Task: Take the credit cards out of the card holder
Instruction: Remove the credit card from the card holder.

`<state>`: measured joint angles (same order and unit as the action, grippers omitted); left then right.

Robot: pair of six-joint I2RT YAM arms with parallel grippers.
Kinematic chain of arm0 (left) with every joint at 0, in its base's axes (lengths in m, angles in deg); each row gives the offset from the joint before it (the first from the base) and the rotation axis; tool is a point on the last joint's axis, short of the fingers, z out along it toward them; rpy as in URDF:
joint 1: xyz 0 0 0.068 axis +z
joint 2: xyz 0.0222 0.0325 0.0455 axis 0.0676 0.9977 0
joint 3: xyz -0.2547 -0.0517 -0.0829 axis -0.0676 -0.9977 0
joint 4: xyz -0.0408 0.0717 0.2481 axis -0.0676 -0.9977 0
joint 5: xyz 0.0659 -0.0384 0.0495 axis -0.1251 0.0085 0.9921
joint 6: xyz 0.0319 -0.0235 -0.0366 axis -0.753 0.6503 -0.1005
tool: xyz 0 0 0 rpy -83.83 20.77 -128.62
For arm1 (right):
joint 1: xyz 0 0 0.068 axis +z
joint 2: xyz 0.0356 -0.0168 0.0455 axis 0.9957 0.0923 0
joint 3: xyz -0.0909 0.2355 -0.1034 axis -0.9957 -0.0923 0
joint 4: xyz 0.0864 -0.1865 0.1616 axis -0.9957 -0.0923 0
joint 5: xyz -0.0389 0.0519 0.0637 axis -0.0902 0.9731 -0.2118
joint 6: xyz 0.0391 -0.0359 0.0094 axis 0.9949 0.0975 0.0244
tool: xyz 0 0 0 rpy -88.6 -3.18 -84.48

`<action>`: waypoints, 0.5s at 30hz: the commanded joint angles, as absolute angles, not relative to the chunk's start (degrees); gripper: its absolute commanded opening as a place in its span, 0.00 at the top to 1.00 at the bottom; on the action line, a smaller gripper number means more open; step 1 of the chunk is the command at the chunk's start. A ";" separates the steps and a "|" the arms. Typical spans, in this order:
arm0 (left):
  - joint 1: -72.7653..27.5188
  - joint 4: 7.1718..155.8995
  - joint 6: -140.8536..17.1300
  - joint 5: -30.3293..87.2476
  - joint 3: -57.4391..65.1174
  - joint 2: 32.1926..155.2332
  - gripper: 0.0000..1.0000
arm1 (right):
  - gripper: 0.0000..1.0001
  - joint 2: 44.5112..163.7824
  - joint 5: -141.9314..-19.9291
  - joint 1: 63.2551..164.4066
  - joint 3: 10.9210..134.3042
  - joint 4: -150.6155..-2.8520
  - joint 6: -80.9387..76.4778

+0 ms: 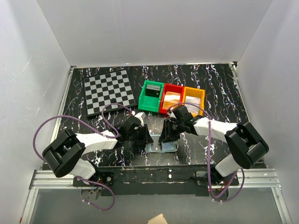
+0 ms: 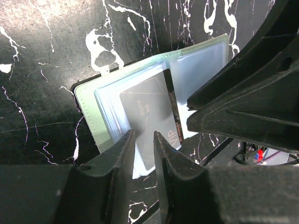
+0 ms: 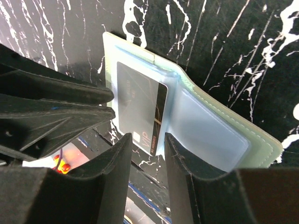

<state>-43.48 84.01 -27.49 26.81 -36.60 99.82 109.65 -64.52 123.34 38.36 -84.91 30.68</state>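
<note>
- Near the near edge of the table [image 1: 210, 84], about midway along it, the card holder [image 2: 86, 112] is laid open and flat. Its clear teal pockets face up, and both arms are bent in over it.
- Task is judged early. The holder is already opened, but one dark card [image 2: 147, 116] with "VIP" lettering is seen sitting in a pocket on one half. No card is seen lying loose beside the holder.
- Whether the dark card is partly slid out of its pocket cannot be told. Its lettered short end is pointed toward both wrist cameras.
- The other pockets look empty where they are visible. Further cards behind the leaves cannot be ruled out.
- Left to do, as judged: the dark card is to be pinched by its end, pulled clear and set down, and the same done for any others found.
- Left gripper [image 2: 143, 135]: jaws are held a narrow gap apart, with nothing clamped. The card's near end is framed in the gap between the fingers [image 2: 122, 158]. Contact with it cannot be told.
- Right gripper [image 3: 147, 137]: jaws are held wider apart, with nothing gripped. It is set in from the opposite side, over the same lettered end of the card. Whether its fingers [image 3: 180, 163] are pressed on the holder cannot be told.
- The grippers are placed close together, nearly tip to tip above the holder. A bump between them is judged possible if both are lowered at once.
</note>
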 commanded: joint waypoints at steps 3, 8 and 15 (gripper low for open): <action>-43.23 84.79 -27.12 27.23 -37.57 100.92 0.80 | 0.59 109.20 -61.94 122.94 37.50 -80.54 32.44; -43.32 84.88 -26.86 27.49 -38.27 101.54 0.82 | 0.59 109.81 -61.59 122.59 36.79 -80.09 32.62; -43.23 85.06 -26.51 27.93 -38.80 101.80 0.83 | 0.59 110.69 -61.76 122.23 36.09 -79.74 32.79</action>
<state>-43.43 86.02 -26.46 26.85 -37.52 101.29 110.07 -62.64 122.59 36.79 -81.50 32.65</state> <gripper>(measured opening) 0.176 0.413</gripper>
